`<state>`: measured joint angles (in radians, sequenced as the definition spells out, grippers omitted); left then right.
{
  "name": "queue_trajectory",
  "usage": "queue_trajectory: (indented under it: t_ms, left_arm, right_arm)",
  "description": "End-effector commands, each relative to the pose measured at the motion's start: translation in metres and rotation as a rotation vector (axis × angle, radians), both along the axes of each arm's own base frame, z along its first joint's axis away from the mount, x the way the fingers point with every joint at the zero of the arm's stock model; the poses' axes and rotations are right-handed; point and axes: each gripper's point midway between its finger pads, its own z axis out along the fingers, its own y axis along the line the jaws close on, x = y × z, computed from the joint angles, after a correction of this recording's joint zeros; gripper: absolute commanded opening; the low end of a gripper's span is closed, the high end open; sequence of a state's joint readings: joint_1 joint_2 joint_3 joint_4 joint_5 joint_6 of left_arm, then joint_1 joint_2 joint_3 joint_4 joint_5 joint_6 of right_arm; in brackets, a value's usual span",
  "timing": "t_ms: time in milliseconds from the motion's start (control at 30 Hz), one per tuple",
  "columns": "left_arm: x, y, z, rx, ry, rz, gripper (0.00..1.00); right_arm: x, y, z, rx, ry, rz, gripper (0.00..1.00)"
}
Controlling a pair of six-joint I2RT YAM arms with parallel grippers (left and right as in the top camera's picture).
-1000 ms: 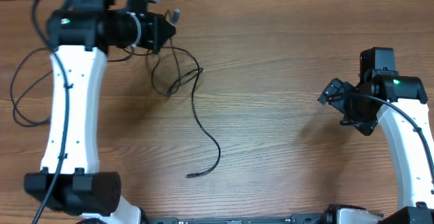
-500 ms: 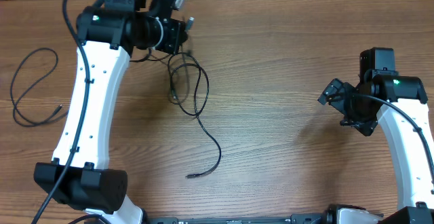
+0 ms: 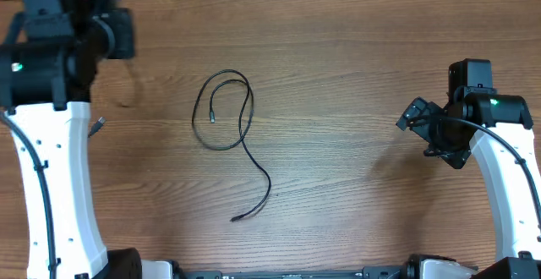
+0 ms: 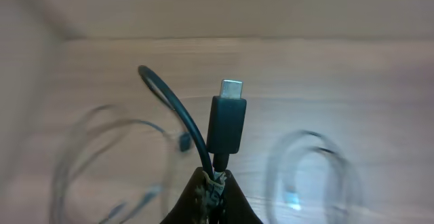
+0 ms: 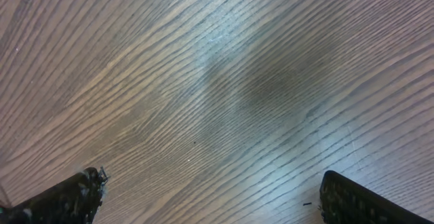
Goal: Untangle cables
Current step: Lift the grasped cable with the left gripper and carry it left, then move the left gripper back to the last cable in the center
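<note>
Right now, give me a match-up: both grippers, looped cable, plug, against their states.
Things:
1. left gripper
2. right gripper
3. looped cable
4. plug

States:
A. lying free on the table
B. open, holding nothing
C. silver-tipped, pointing up in the left wrist view
D. shut on the plug cable

Pairs: 1-D, 2-B, 3-A, 4-C

White-shelled left arm [image 3: 55, 169] and right arm [image 3: 510, 190], each with chunky black joints, a small green light [image 3: 493, 103] and a thin black arm cable [image 3: 511, 150] alongside; the right gripper [image 5: 213, 198] has black fingertips [image 5: 64, 198].
</note>
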<state>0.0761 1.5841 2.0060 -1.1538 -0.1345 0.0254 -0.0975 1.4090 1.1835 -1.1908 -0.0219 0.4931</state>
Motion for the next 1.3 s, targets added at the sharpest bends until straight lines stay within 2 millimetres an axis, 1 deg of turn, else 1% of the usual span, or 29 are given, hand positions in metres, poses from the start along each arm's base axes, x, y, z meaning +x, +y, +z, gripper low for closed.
queue_trajectory:
  t_ms: [0, 133, 233, 367, 533, 567, 667, 800, 833, 933, 967, 1000, 1067, 1133, 1233, 1267]
  left_arm:
    - [-0.003, 0.051, -0.009, 0.099, 0.030, 0.257, 0.04]
    - [0.006, 0.061, -0.022, 0.100, 0.061, 0.280, 0.04]
    - [0.013, 0.074, -0.034, 0.113, 0.086, 0.314, 0.04]
    - [0.016, 0.106, -0.053, 0.115, 0.109, 0.448, 0.04]
    - [0.009, 0.140, -0.077, 0.066, 0.150, 0.579, 0.04]
    - [0.006, 0.150, -0.084, 0.050, 0.160, 0.619, 0.04]
    - [-0.003, 0.171, -0.096, 0.023, 0.184, 0.697, 0.04]
    - [-0.019, 0.192, -0.113, -0.015, 0.227, 0.782, 0.05]
    - [-0.023, 0.197, -0.116, -0.027, 0.236, 0.808, 0.13]
    - [-0.031, 0.203, -0.122, -0.069, 0.248, 0.844, 0.66]
    - [-0.031, 0.203, -0.124, -0.095, 0.247, 0.835, 0.76]
    - [-0.029, 0.201, -0.126, -0.119, 0.245, 0.825, 0.82]
    - [-0.025, 0.195, -0.128, -0.166, 0.245, 0.796, 0.88]
    - [-0.017, 0.182, -0.132, -0.230, 0.244, 0.747, 0.91]
    - [0.002, 0.147, -0.136, -0.357, 0.247, 0.622, 0.91]
    - [0.010, 0.132, -0.136, -0.392, 0.253, 0.558, 0.91]
  right_arm:
    - [0.006, -0.002, 0.013, -0.007, -0.048, 0.001, 1.00]
    - [0.005, -0.002, 0.012, -0.007, -0.046, 0.001, 1.00]
    - [0.005, -0.002, 0.012, -0.007, -0.046, 0.001, 1.00]
    - [0.005, -0.002, 0.012, -0.007, -0.045, 0.001, 1.00]
    - [0.004, -0.001, 0.012, -0.006, -0.042, 0.001, 1.00]
    - [0.004, -0.001, 0.012, -0.006, -0.042, 0.001, 1.00]
    - [0.004, -0.001, 0.012, -0.006, -0.042, 0.001, 1.00]
    - [0.004, -0.001, 0.012, -0.006, -0.042, 0.001, 1.00]
    - [0.004, -0.001, 0.012, -0.006, -0.042, 0.001, 1.00]
    - [0.004, -0.001, 0.012, -0.006, -0.042, 0.001, 1.00]
    - [0.004, -0.001, 0.012, -0.006, -0.042, 0.001, 1.00]
    - [0.004, -0.001, 0.012, -0.006, -0.042, 0.001, 1.00]
    - [0.004, -0.001, 0.012, -0.006, -0.042, 0.001, 1.00]
    - [0.004, -0.001, 0.012, -0.006, -0.042, 0.001, 1.00]
    - [0.004, -0.001, 0.012, -0.006, -0.043, 0.001, 1.00]
    - [0.004, -0.001, 0.012, -0.006, -0.043, 0.001, 1.00]
